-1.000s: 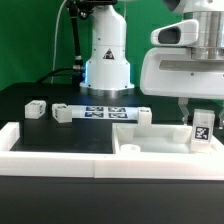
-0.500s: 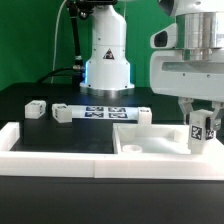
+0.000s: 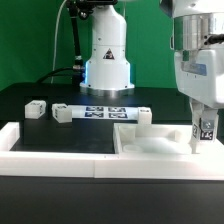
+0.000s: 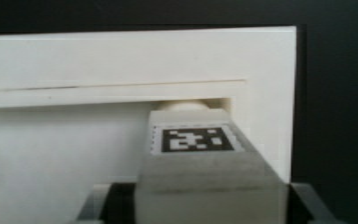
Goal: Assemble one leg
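My gripper is shut on a leg, a small white block with a black-and-white tag. It holds the leg upright at the right corner of the big white panel; I cannot tell whether they touch. In the wrist view the leg fills the space between my dark fingers, and my gripper sits at the picture's edge. The leg's end points at a round hole near the panel's rim. Another leg lies on the black table at the exterior view's left.
The marker board lies in front of the robot base, with small white blocks at its ends. A raised white border runs along the table's front, left of the panel.
My gripper has turned with the leg in it, so the body looks narrower. The leg still stands at the panel's corner.
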Controlling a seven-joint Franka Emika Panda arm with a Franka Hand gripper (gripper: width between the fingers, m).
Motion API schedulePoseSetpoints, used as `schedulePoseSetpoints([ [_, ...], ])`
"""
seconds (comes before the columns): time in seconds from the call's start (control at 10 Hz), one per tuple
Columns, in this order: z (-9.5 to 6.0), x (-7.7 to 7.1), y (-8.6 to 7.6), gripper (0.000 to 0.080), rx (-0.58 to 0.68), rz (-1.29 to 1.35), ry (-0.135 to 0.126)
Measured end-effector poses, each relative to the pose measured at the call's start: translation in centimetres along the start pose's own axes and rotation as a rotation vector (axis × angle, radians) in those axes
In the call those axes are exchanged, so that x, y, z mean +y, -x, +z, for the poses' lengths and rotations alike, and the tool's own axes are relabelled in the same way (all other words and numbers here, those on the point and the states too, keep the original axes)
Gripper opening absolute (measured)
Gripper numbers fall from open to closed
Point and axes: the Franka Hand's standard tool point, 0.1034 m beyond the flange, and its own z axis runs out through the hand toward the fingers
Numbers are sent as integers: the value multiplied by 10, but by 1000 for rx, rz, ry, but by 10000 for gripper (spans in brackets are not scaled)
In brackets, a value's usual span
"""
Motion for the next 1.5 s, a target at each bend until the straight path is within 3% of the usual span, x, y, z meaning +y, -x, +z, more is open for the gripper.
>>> schedulePoseSetpoints([
  [0.4, 0, 0, 1, 291, -9, 50, 0],
  [0.5, 1, -1, 0, 485, -9, -4, -1],
  [0.6, 1, 0, 0, 595, -8, -80, -1],
  [0.9, 1, -1, 4, 646, -5, -392, 4],
  [1.3, -1, -3, 5, 649, 13, -789, 7],
  [1.5, -1, -3, 5, 649, 14, -808, 6],
])
